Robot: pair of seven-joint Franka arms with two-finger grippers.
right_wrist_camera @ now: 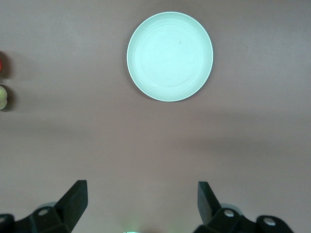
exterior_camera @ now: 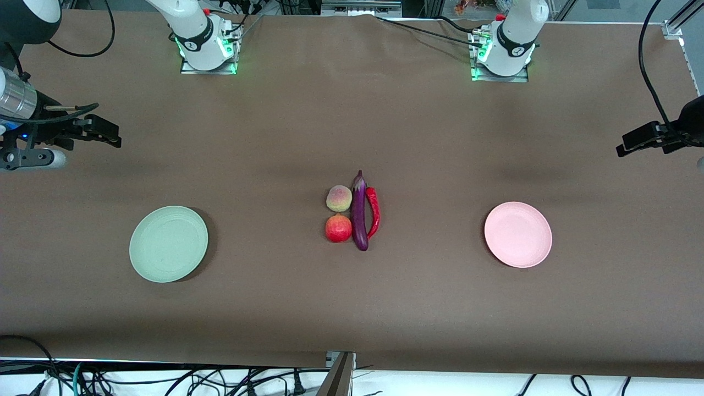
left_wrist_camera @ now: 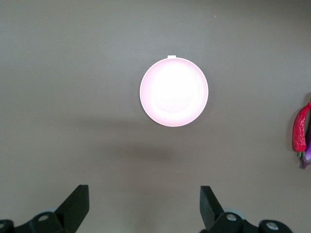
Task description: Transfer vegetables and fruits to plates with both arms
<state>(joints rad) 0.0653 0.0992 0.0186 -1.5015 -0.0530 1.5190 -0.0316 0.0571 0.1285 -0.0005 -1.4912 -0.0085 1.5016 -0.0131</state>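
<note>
1. A brown table (exterior_camera: 352, 308) seen from a high front camera, with two white robot arms based along its upper edge.
2. At the centre of the table lie four items in a tight cluster. A long purple eggplant (exterior_camera: 359, 212) lies with its stem toward 12 o'clock.
3. A curved red chili pepper (exterior_camera: 374, 212) lies at the eggplant's 3 o'clock, touching it along part of its length.
4. A yellow-green peach-like fruit (exterior_camera: 339, 198) sits at the eggplant's 9 o'clock, just beside it.
5. A bright red fruit (exterior_camera: 338, 228) sits at the peach-like fruit's 6 o'clock, nearer to the front camera, touching both it and the eggplant.
6. A mint green plate (exterior_camera: 169, 243) lies bare toward the right arm's end of the table, at about 8 o'clock from the cluster and well apart from it.
7. A pink plate (exterior_camera: 518, 234) lies bare toward the left arm's end, at about 4 o'clock from the cluster, also well apart.
8. The right gripper (exterior_camera: 104, 133) hangs over bare table at the green plate's 11 o'clock; its wrist view shows its fingers (right_wrist_camera: 73, 199) spread wide, holding nothing.
9. The left gripper (exterior_camera: 632, 144) hangs over bare table at the pink plate's 1 o'clock; its fingers (left_wrist_camera: 75, 204) are likewise spread wide and hold nothing.
</note>
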